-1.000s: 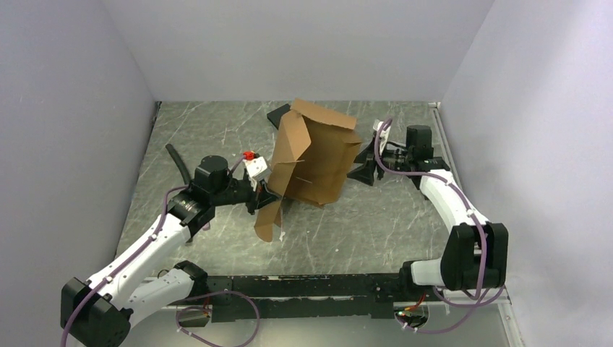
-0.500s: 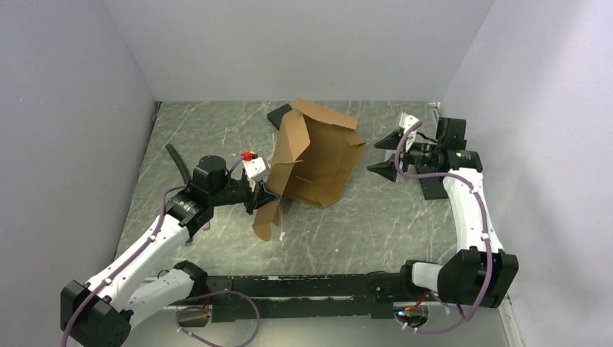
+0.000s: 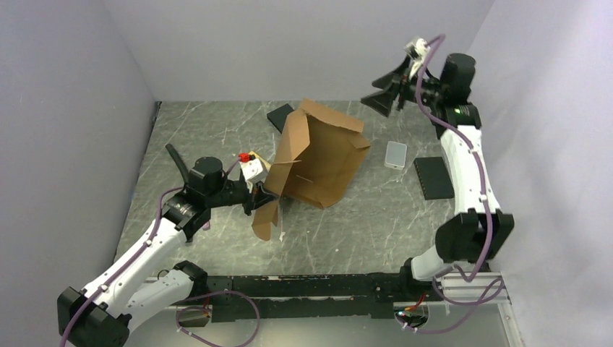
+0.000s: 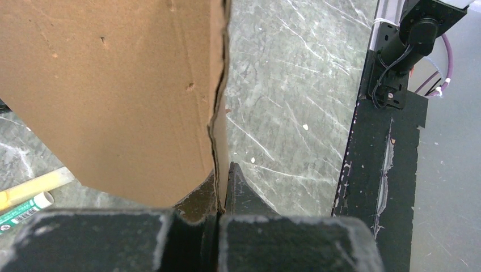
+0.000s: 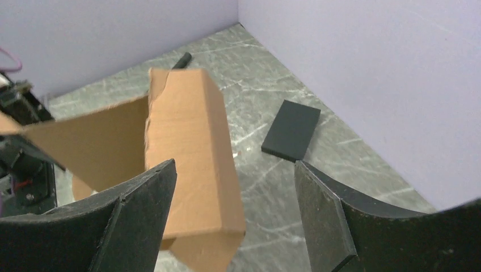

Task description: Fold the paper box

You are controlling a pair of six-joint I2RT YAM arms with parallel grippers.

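Paper box (image 3: 318, 163): walls half-raised, flaps loose (most folds left). Left gripper (image 3: 262, 196) jaws clamped on it; right gripper (image 3: 383, 90) jaws apart, empty.

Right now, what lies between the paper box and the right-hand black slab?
A small whitish container, touching neither the paper box nor the slab; top view shows it.

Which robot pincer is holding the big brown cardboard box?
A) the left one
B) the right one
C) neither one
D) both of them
A: the left pincer is shut on an edge of the paper box, while the right pincer is open, raised in the air and apart from the box.
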